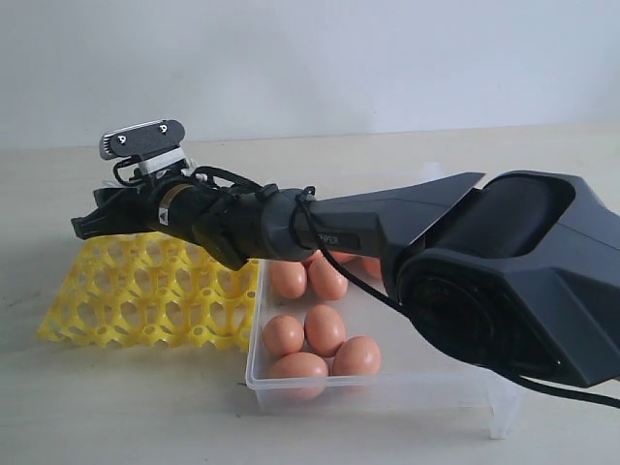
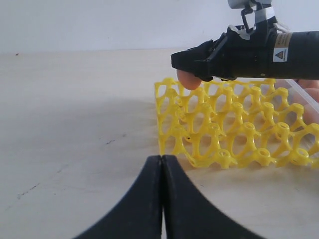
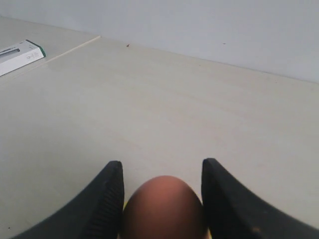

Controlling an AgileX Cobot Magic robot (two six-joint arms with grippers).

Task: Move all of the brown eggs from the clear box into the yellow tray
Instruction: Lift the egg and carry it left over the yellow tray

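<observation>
Black arm [image 1: 387, 228], looped black cables [image 1: 229, 175]

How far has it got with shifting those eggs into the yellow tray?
Barely started, it seems. Done: nothing visible; no egg sits in the cups of the yellow tray that show. In hand: the right gripper holds one brown egg above the tray. Left: at least six eggs lie in the clear box, some hidden behind the arm.
</observation>
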